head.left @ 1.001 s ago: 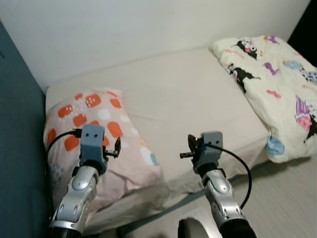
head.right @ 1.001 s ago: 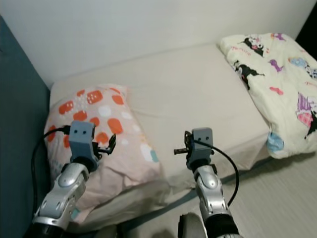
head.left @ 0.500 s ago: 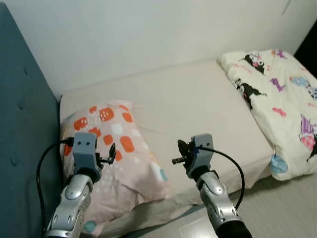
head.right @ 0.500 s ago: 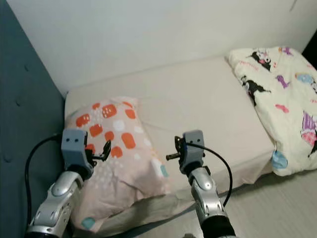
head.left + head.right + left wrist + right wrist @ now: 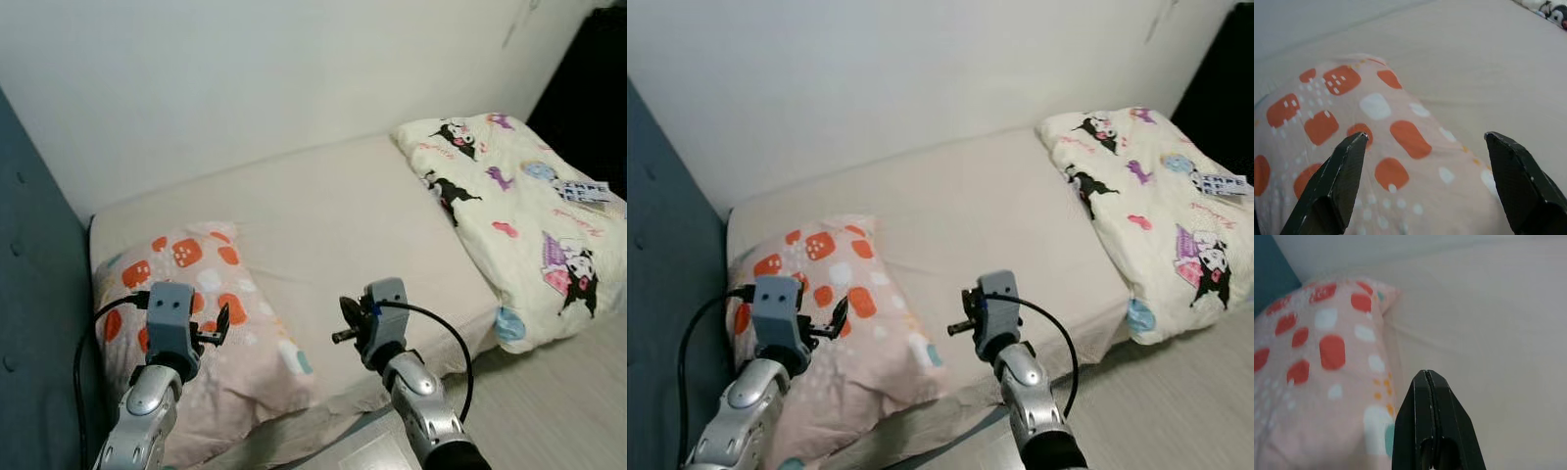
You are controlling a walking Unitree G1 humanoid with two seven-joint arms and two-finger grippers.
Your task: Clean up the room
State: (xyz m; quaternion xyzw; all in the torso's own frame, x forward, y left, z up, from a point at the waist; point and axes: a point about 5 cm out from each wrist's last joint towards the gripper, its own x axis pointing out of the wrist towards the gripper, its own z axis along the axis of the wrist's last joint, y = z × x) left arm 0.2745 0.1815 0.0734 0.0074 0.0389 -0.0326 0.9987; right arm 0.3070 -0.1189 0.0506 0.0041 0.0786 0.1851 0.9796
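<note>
Where the pale wall [image 5: 245, 78] meets a blue padded headboard [image 5: 34, 245], a bed [image 5: 343, 215] with a beige fitted sheet is seen stretching across the scene from the robot's left to its right. Over the right end of the bed a cream quilt [image 5: 519, 215] printed with cartoon characters is spread, its lower edge hanging past the mattress side toward the light striped floor [image 5: 558, 411]. At the left end, just beside the headboard, a pink pillow [image 5: 211, 333] patterned with orange and white patches is laid flat, one corner reaching the front edge of the mattress. Between pillow and quilt the sheet is shown bare and only lightly creased. Both silver arms are raised in front of the bed. The left hand [image 5: 221, 323] is held just above the pillow's patterned top, and in its wrist view its two black fingers [image 5: 1332, 191] are spread wide apart, with nothing between them and the pillow's orange patches visible in the gap. The right hand [image 5: 343, 333] is poised over the front part of the mattress, just beside the pillow's right edge, pointing toward the bare sheet; in its wrist view its fingers [image 5: 1432, 426] are pressed tightly together, with nothing gripped.
</note>
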